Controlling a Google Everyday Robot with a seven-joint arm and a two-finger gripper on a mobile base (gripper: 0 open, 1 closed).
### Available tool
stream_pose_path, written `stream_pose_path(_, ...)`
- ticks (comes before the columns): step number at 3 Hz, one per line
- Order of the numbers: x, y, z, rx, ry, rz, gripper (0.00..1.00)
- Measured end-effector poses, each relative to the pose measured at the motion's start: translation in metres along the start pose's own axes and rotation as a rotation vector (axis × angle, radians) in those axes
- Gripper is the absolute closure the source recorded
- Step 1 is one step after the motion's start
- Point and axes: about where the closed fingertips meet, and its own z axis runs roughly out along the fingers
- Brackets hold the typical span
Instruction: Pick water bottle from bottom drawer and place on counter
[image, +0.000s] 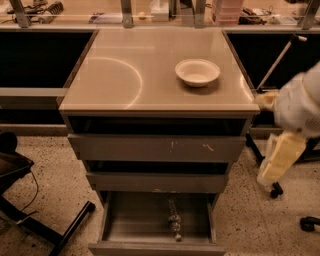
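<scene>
The lowest grey metal tray, the bottom drawer (107, 220), is standing pulled open at the near edge of the view. The small clear plastic water bottle (174, 220) is lying flat on its floor, a little right of the middle and apart from both side walls. Its long axis is running front to back, nearly square to the drawer front, and what seems to be the pale cap end is pointing toward the front lip.

The pale cream two-finger gripper (275, 165) is hanging outside the cabinet on the right of the view, at about the level of the upper drawers. It is released, its fingers wide open. The bottle is therefore lying below it and to the left in the view. In my judgement the reach is going to have to cross over the open tray, descend, and close across the bottle's narrow width.

Farther back, the glossy tan square counter (130, 75) is bearing a shallow white round bowl (197, 72) on its right half, so the left half, with the faint arc mark, is looking the likelier place to set the bottle down.
</scene>
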Motion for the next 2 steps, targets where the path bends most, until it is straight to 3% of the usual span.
stream_pose_path(1, 0.035, 0.032, 0.101, -0.105, -0.151, 0.071, 0.0)
stream_pose_path(2, 0.072, 0.058, 0.201, -0.176, -0.256, 0.19, 0.0)
